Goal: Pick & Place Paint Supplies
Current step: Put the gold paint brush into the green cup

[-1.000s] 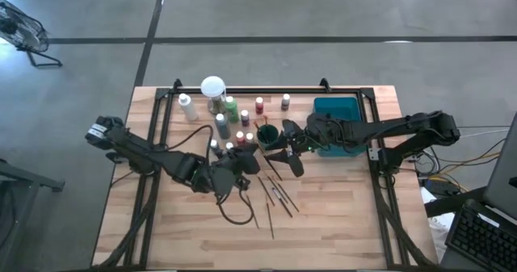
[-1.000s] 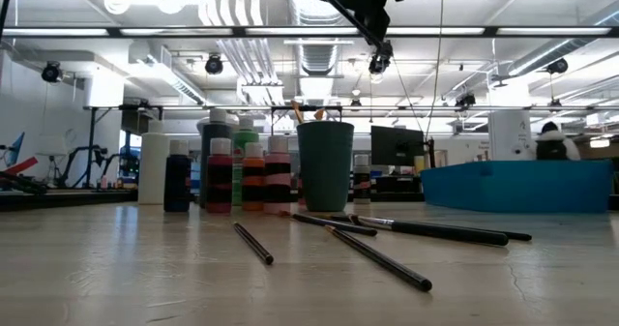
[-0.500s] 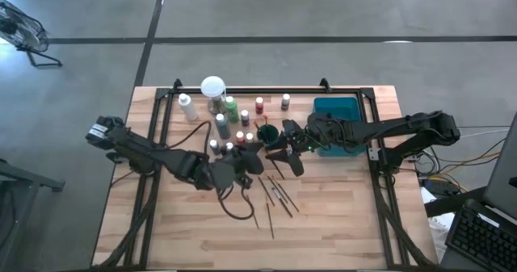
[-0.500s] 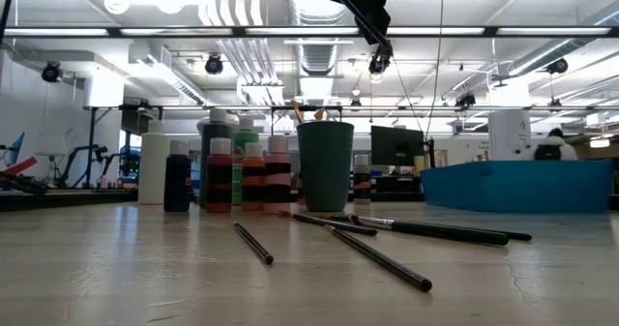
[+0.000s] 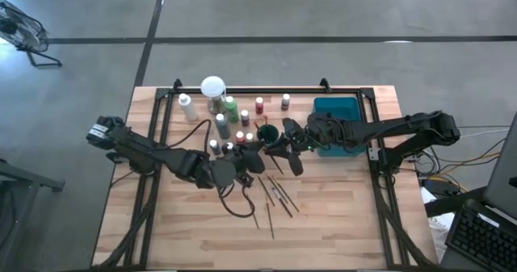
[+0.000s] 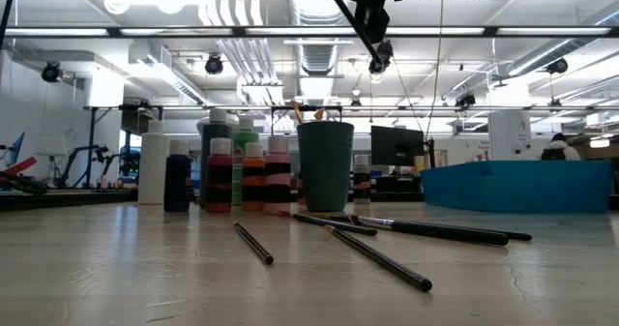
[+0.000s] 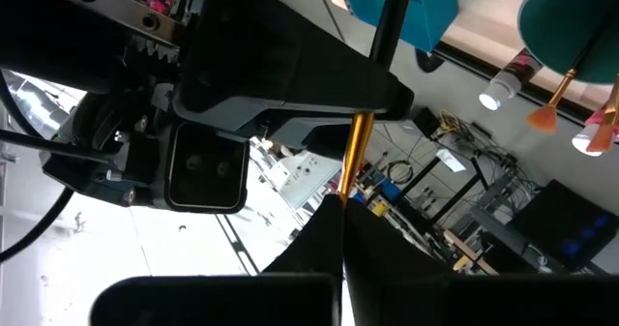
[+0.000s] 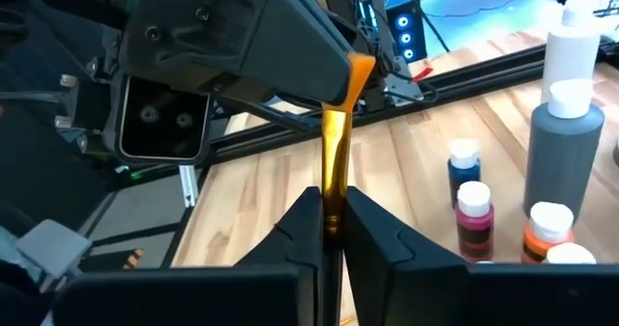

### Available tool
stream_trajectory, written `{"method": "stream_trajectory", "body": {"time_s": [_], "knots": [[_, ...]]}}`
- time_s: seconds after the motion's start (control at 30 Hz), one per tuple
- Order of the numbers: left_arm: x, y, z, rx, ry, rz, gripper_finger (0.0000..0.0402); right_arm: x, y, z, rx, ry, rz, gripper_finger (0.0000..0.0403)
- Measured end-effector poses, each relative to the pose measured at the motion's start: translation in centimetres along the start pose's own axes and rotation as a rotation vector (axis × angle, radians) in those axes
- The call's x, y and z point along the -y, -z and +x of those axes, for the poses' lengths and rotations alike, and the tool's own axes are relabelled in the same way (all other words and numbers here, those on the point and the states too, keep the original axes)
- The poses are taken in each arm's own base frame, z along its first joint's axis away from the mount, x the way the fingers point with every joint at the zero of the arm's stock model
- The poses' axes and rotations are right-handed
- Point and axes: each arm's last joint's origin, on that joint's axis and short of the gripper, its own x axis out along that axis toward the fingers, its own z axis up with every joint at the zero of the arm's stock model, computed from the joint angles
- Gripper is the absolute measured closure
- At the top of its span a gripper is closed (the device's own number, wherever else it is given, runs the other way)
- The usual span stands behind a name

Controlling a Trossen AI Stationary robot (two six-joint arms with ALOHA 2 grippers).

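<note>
- We see the left gripper [image 5: 257, 152] and the right gripper [image 5: 271, 149] meet above the table [image 5: 339, 223], both pinching one brush [image 8: 335, 171]
- Its bristles look orange, maybe

No readable text, label, brand or number anywhere: not on the paint bottles [image 6: 221, 175], not on the cup [image 6: 325, 165], not in the room behind.
</note>
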Motion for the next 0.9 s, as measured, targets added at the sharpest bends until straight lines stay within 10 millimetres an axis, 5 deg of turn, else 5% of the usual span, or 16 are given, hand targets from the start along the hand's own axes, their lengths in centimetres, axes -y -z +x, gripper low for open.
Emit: {"method": "stream_trajectory", "body": {"time_s": [0.17,0.5,0.67,0.9], "knots": [[0.0,0.0,0.0,0.0,0.001,-0.018,0.0385,0.0,0.0,0.0,0.003,0.006,-0.005,0.0385],[0.1,0.1,-0.3,-0.05,0.021,-0.174,0.0287,-0.6,-1.1,-2.0,0.041,0.061,-0.042,0.0385],[0.1,1.7,-1.2,-0.098,0.023,-0.437,0.0244,-0.6,-1.4,-3.2,0.053,0.156,-0.083,0.0385],[0.6,6.1,-3.8,0.063,0.035,-1.032,0.0228,-0.5,-2.5,-3.6,0.191,0.25,-0.248,0.0385]]}}
